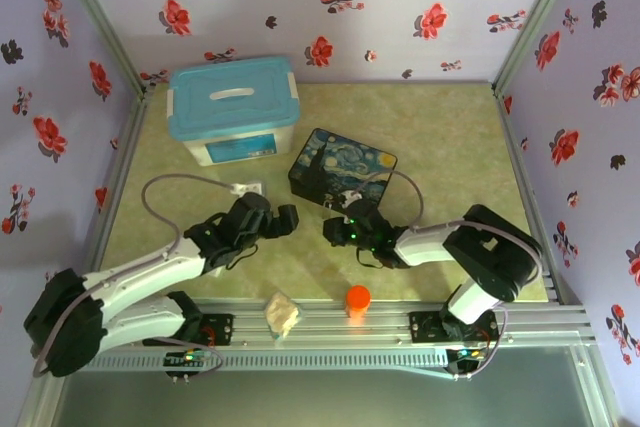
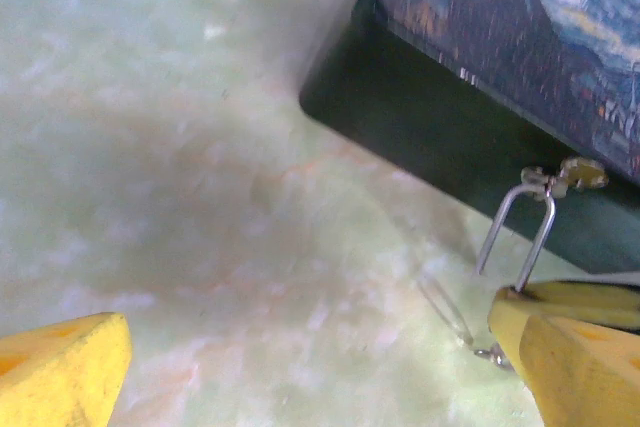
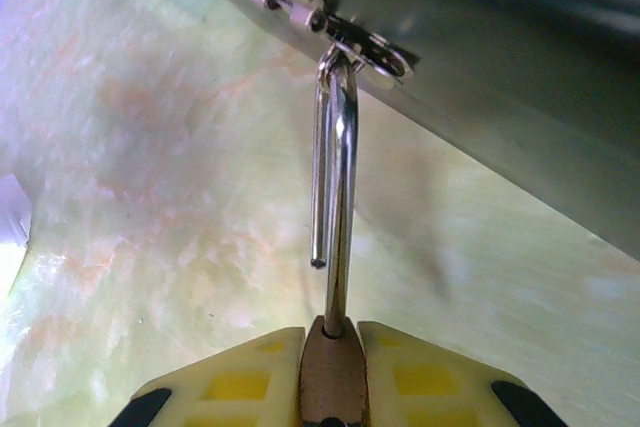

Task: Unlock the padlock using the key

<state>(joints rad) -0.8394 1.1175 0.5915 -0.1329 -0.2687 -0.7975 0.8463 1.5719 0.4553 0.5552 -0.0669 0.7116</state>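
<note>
1. The right tool [image 3: 335, 342] is clenched on the padlock [image 3: 334, 377], with the pale brass body pinched between its two yellow fingers [image 3: 240, 382].
2. In the right wrist view, the thin silver shackle [image 3: 340, 197] rises from the body and passes through the small metal hasp [image 3: 362, 51] on the side of the painted tin [image 1: 342, 169].
3. One leg of the shackle is seated in the body. The shorter leg ends free in the air, clear of the body.
4. The left tool [image 2: 310, 327] is released, its yellow fingers [image 2: 60, 372] spread wide over bare bench [image 2: 200, 197] with nothing between them.
5. In the top view, both tools sit low near the front edge of the tin and face each other, close but apart.
6. A thin wire loop [image 2: 447, 309] lies on the bench just beside the left tool's right-hand finger. A small grey piece sits at its end, and I cannot tell whether it is the key.
7. Farther back stands a blue lidded box [image 1: 235, 109]. An orange cap [image 1: 358, 299] sits on the near rail.
</note>
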